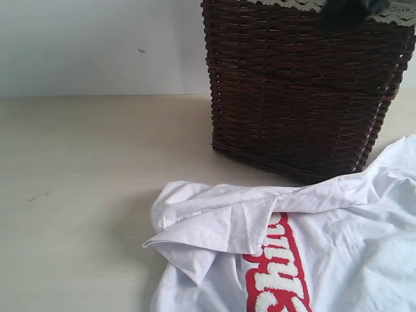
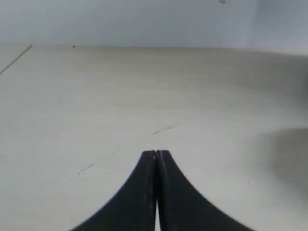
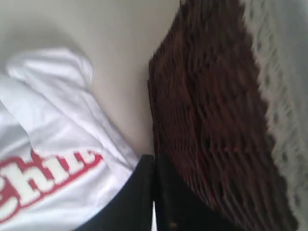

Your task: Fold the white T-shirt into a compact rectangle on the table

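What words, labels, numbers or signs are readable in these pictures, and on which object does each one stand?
"chi": only these letters are fairly sure, in the fuzzy white lettering with a red outline on the white T-shirt. The rest of the word is cut off by the picture edge or hidden under a fold.
No other text: none shows on the wicker basket or the table.

The white T-shirt (image 1: 351,247) is soft matt cloth with fuzzy lettering (image 1: 278,275). The basket (image 1: 299,97) is rough dark wicker. The surface (image 1: 84,195) is smooth, matt and wood-look.
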{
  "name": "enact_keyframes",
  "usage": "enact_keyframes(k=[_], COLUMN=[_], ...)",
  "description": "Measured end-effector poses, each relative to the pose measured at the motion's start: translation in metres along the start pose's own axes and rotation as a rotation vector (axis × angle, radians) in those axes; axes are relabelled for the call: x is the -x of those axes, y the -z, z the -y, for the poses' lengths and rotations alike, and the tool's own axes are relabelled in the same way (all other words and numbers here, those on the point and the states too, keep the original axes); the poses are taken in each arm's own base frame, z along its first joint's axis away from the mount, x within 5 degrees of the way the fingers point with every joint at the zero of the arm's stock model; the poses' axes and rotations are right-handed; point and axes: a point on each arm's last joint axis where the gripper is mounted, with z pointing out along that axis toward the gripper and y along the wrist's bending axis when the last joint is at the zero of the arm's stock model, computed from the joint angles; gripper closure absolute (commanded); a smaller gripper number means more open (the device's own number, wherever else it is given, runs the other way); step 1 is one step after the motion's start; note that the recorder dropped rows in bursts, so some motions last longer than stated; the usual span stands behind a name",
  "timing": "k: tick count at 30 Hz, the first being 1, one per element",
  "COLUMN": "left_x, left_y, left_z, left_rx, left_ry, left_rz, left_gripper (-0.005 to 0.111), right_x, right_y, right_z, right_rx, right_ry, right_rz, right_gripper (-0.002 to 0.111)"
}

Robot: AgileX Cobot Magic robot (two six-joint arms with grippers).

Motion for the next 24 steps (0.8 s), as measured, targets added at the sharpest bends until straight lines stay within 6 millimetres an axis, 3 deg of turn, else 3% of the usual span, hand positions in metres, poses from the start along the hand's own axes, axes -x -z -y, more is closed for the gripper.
enact_keyframes(k=[3,7,14,21,24], left_x=[0.000,0.000,0.000,0.000,0.000], left_y=[0.000,0.000,0.000,0.000,0.000], left_z=[0.000,0.000,0.000,0.000,0.000], left_rx=[0.000,0.000,0.000,0.000,0.000], left_ry=[0.000,0.000,0.000,0.000,0.000], left_rz=[0.000,0.000,0.000,0.000,0.000], left_gripper=[0.107,0.107,0.107,0.107,0.107], right_x=[-0.023,-0.038,-0.039,-0.040,-0.037], right_y=[-0.036,-0.061,-0.061,-0.057,-0.044], right_z=[0.006,0.020,0.038,0.036,0.029], right_rx=[-0.034,-0.197,-0.409,-0.412,-0.377], right_ry=[0.020,-0.012,-0.050,-0.087,-0.118], right_rz=[-0.184,-0.283,-0.279,-0.272,-0.203], right_gripper=[0.108,0.108,0.108,0.108,0.108])
